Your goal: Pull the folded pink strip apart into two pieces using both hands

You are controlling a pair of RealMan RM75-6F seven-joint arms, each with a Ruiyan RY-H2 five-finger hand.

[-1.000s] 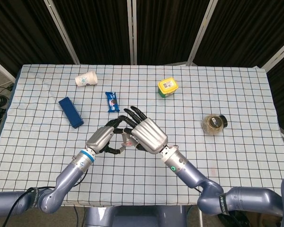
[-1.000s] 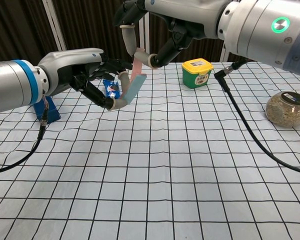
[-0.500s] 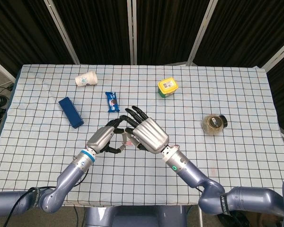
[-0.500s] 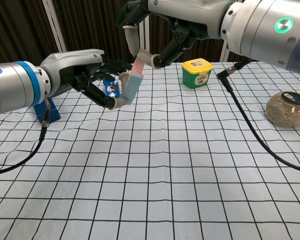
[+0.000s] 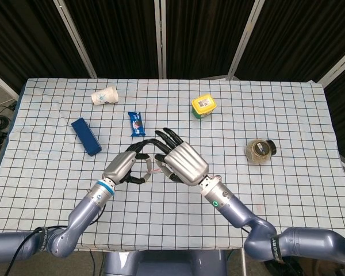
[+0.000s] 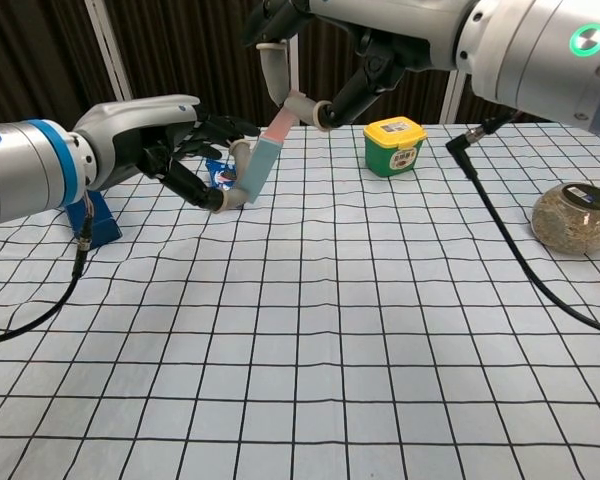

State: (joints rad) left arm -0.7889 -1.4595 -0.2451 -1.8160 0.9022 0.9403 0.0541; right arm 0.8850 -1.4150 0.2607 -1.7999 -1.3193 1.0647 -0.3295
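Both robot hands are up off the surface (image 5: pixel 287 190), meeting over its middle. The left robot hand (image 6: pixel 155 140) pinches the lower end of the pink strip (image 6: pixel 265 150) between its thumb and fingertips (image 6: pixel 230 195). The right robot hand (image 6: pixel 310 60) comes in from above and pinches the upper end.

In my chest view the strip runs in a tilted line between the two pinches: pink at the top, grey-blue lower down. It looks like one piece, held in the air above the checked cloth. I can't tell whether any split has started.

In my head view the back of the right robot hand (image 5: pixel 184 163) covers most of the strip; only a sliver of pink (image 5: pixel 157 168) shows between it and the left robot hand (image 5: pixel 123 168).

Other things on the surface, all well apart from the hands:
- yellow tub (image 5: pixel 203 106) toward the far side
- paper cup (image 5: pixel 104 96) lying on its side, far left
- blue box (image 5: pixel 85 136) on the left
- blue snack pack (image 5: pixel 137 123) just beyond the hands
- glass jar (image 5: pixel 259 150) out to the right
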